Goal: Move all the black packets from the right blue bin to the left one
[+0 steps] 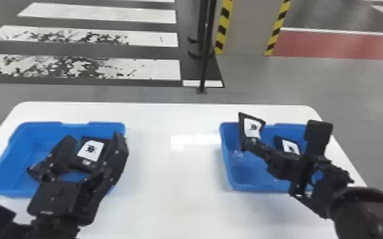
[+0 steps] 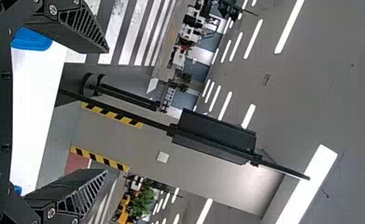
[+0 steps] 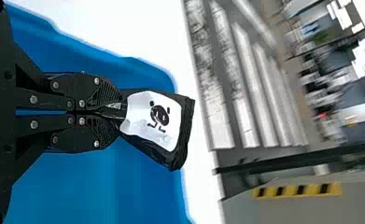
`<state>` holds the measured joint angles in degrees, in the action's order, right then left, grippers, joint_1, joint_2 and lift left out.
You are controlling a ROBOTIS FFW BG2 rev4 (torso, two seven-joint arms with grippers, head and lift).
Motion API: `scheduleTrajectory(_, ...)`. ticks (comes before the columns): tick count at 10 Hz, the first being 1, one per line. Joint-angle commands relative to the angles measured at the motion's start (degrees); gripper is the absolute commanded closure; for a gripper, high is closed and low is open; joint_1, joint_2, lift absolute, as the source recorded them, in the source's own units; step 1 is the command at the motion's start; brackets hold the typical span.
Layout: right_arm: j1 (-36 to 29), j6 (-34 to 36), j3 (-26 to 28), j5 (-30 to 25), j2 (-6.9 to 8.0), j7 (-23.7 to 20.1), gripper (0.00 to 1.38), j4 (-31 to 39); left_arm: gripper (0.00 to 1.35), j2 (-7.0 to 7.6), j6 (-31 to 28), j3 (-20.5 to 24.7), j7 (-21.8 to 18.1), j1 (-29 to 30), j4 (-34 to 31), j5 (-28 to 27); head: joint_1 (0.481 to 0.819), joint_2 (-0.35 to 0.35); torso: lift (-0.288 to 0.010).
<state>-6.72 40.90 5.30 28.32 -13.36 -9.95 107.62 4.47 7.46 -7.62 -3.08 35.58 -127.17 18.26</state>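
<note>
My left gripper (image 1: pixel 93 139) stands over the left blue bin (image 1: pixel 8 167) with its fingers wide apart. Between them, farther down, a black packet (image 1: pixel 89 150) with a white label appears in that bin. In the left wrist view my left gripper (image 2: pixel 106 111) has nothing between its fingers. My right gripper (image 1: pixel 252 144) is shut on a black packet (image 1: pixel 252 127), raised over the left part of the right blue bin (image 1: pixel 229 168). From the right wrist view, my right gripper (image 3: pixel 119 112) pinches one end of this packet (image 3: pixel 157 119). Another packet (image 1: pixel 291 145) lies in the right bin behind the arm.
Both bins stand on a white table (image 1: pixel 171 171), with a wide stretch of tabletop between them. Beyond the table's far edge a thin black post (image 1: pixel 204 63) rises from the floor, beside a pillar (image 1: pixel 249 28) with yellow-black striped edges.
</note>
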Motion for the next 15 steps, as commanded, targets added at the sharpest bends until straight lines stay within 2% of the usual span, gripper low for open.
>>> scheduleTrajectory(1,-0.7,-13.6,0.1,2.2,-0.35,-6.8,1.14,-2.8,0.13,0.19,0.1,-0.6,0.0,-0.6,0.4,0.0,0.695,-0.089,-0.14)
scheduleTrajectory(2,-0.7,-16.3,-2.0,4.2,-1.06,-10.1,1.14,-1.2,0.12,0.36,0.1,-1.3,0.0,-1.1,0.4,0.0,0.695,-0.079,-0.14)
scheduleTrajectory(4,-1.1,-18.4,-10.3,11.7,-2.64,-13.1,1.14,1.7,0.12,1.07,-0.4,-3.3,-0.2,-2.3,0.4,1.5,0.695,-0.047,-0.14)
scheduleTrajectory(7,0.0,-18.5,-22.2,18.0,-4.66,-13.7,1.14,4.0,0.13,1.59,-5.8,-4.5,-3.3,-4.9,0.4,3.9,0.695,0.081,-0.14)
scheduleTrajectory(11,1.9,-18.5,-31.6,22.5,-6.42,-13.8,1.14,4.5,0.13,1.77,-6.3,-4.7,-3.4,-5.1,0.7,3.8,0.695,0.176,-0.14)
scheduleTrajectory(13,2.4,-18.5,-34.1,23.6,-6.86,-13.8,1.14,4.5,0.13,1.68,-5.1,-4.7,-3.3,-5.2,1.5,3.7,0.695,0.228,-0.14)
scheduleTrajectory(14,2.4,-18.5,-34.2,23.8,-6.95,-13.8,1.14,4.5,0.17,1.68,-4.2,-4.6,-2.9,-5.2,1.7,3.0,0.695,0.238,-0.14)
scheduleTrajectory(15,2.4,-18.5,-34.2,23.8,-6.95,-13.8,1.14,4.5,0.52,1.59,-4.1,-4.5,-2.3,-4.9,1.7,3.1,0.695,0.253,-0.14)
